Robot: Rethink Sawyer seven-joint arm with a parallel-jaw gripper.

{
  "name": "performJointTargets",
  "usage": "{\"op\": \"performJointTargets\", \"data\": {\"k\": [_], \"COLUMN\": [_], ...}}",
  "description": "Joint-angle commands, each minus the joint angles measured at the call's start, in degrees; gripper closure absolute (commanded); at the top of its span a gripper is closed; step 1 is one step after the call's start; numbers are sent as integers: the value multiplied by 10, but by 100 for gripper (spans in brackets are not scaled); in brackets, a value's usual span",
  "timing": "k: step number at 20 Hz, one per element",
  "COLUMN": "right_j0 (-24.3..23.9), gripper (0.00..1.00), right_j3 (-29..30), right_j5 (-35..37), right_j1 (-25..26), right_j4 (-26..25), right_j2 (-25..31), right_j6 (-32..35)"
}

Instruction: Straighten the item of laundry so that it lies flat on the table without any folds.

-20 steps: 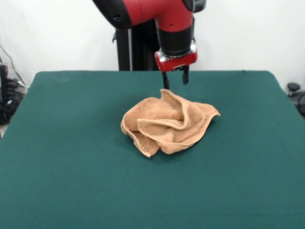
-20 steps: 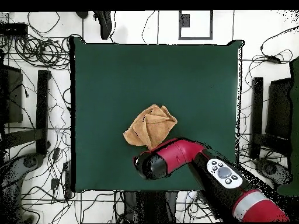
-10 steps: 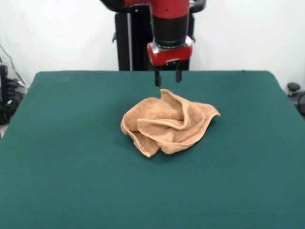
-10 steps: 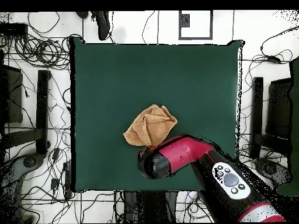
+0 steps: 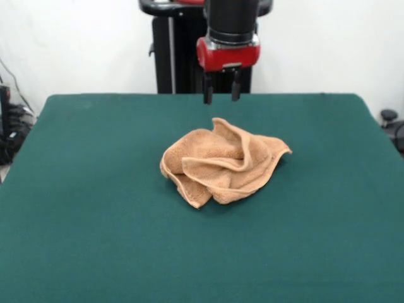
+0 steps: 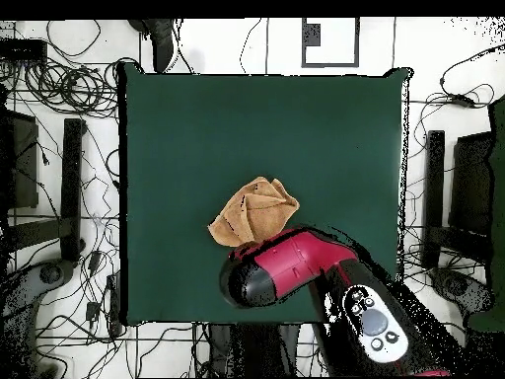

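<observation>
Raised since earlier, the claw (image 5: 219,93) hangs open behind the towel (image 5: 222,161); one hemmed corner — not a bunched fold — should be pinched.

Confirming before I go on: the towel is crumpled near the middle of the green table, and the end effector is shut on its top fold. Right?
Not quite. The front view shows the end effector open, hanging clear above the towel, holding nothing. The towel is indeed crumpled near the middle of the green table.
</observation>
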Motion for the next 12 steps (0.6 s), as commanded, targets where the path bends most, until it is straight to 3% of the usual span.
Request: {"op": "performJointTargets", "data": {"k": [1,12], "right_j0": [53,97], "gripper": [0,0], "right_j3": [19,-25], "right_j5": [-55,-134], "right_j1": [18,91], "right_j4": [-10,-21], "right_j2": [-43,-116], "right_j6": [96,93]}}
